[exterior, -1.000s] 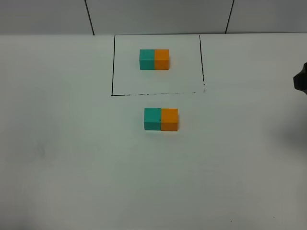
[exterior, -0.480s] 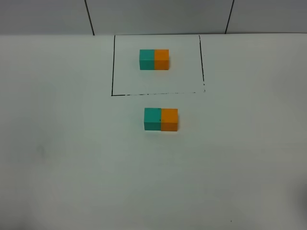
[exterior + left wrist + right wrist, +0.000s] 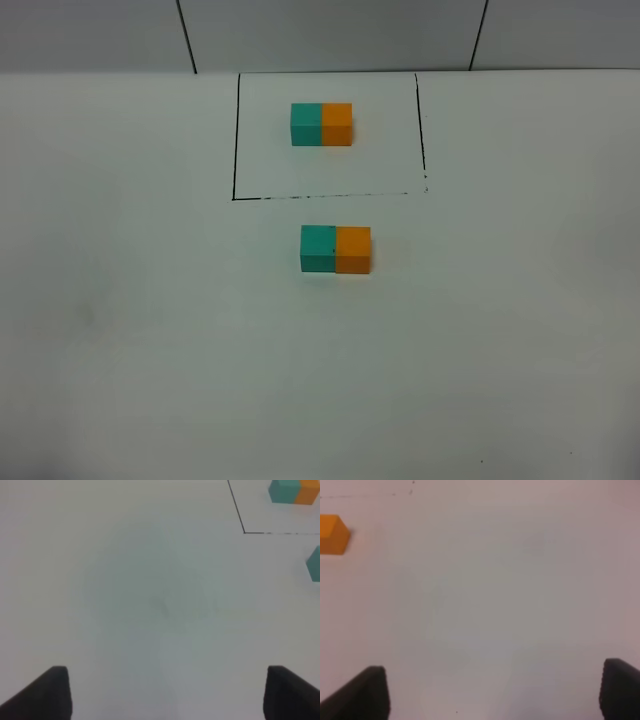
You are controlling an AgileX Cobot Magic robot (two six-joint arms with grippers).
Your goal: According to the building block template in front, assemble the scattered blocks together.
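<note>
Blocks (image 3: 335, 249) joined, template (image 3: 321, 124) beyond

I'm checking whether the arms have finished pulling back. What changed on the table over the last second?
A dark part of the right arm that showed at the right edge of the high view a second ago has left that view. Nothing was grasped or released. The loose teal cube and orange cube stayed joined below the framed template pair. Both grippers, left and right, are open and empty.

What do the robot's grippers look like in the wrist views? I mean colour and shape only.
Little shows. The left gripper and the right gripper each show only two plain black, blunt, wedge-shaped jaws. No cables, markings or arm parts are visible.
</note>
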